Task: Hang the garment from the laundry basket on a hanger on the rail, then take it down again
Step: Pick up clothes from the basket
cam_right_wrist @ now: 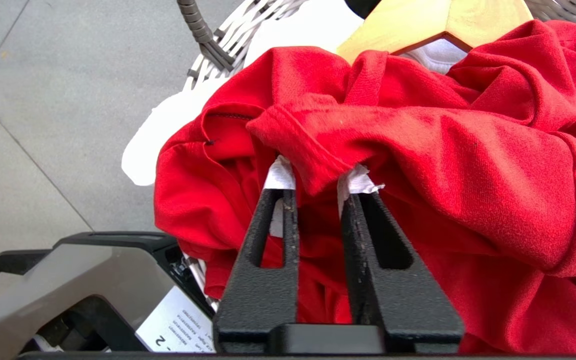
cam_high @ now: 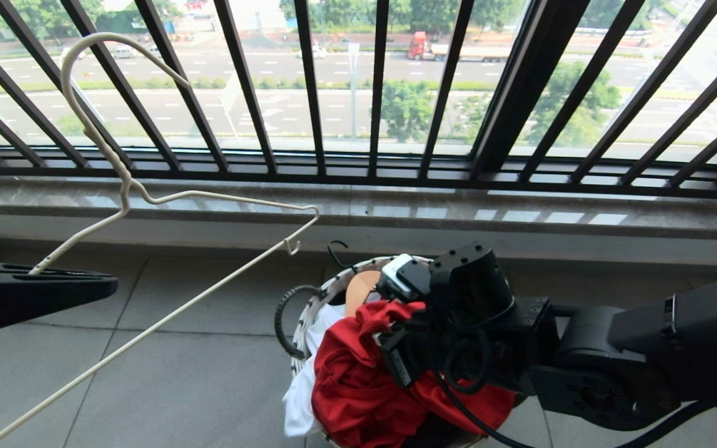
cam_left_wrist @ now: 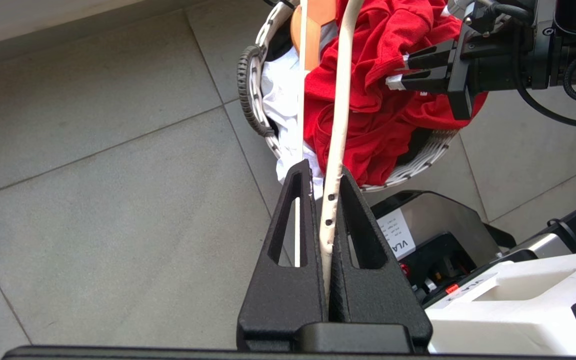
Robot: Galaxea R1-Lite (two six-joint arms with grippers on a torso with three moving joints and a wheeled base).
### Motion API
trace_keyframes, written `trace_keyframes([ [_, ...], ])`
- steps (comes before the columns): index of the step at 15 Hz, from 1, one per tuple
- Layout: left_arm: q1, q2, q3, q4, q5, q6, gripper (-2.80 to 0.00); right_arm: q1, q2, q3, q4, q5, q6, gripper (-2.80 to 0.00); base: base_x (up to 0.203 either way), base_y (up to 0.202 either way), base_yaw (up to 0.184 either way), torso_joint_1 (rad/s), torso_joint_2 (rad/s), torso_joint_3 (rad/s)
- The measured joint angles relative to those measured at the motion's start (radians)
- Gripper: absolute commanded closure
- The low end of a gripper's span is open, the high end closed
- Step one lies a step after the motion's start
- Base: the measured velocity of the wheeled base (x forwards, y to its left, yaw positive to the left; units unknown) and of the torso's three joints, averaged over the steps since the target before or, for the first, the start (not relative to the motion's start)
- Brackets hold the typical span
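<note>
L end effector (cam_left_wrist: 325,187) clenched on thin wire hanger (cam_high: 165,199); R end effector (cam_right_wrist: 318,182) parted round crumpled red garment (cam_right_wrist: 418,150) fold.

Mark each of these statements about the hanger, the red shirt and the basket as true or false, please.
1. The left tool is shut on the cream wire hanger. True.
2. The red T-shirt hangs on the wire hanger. False: it lies bunched in the round laundry basket.
3. The right tool has a fold of the red T-shirt between its fingers. True.
4. The basket stands on the window sill. False: it stands on the grey tiled floor.
5. A light-wood hanger lies in the basket. True.
</note>
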Motion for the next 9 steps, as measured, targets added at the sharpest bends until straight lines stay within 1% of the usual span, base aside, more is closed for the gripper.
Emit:
trace_keyframes([
  [5, -0.001, 0.005, 0.001, 0.000, 0.000, 0.000, 0.00, -0.001, -0.006, 0.003, -0.001, -0.042, -0.006, -2.80, 0.000, 0.000, 0.000, 0.000, 0.00, 0.000],
  [7, -0.001, 0.007, 0.001, 0.001, 0.000, 0.000, 0.00, 0.000, -0.009, 0.012, 0.000, -0.057, -0.033, -2.80, 0.000, 0.000, 0.000, 0.000, 0.00, 0.000],
  [9, -0.001, 0.007, 0.001, 0.000, 0.000, 0.000, 0.00, 0.000, 0.004, 0.014, -0.010, -0.097, -0.048, -2.80, 0.000, 0.000, 0.000, 0.000, 0.00, 0.000],
])
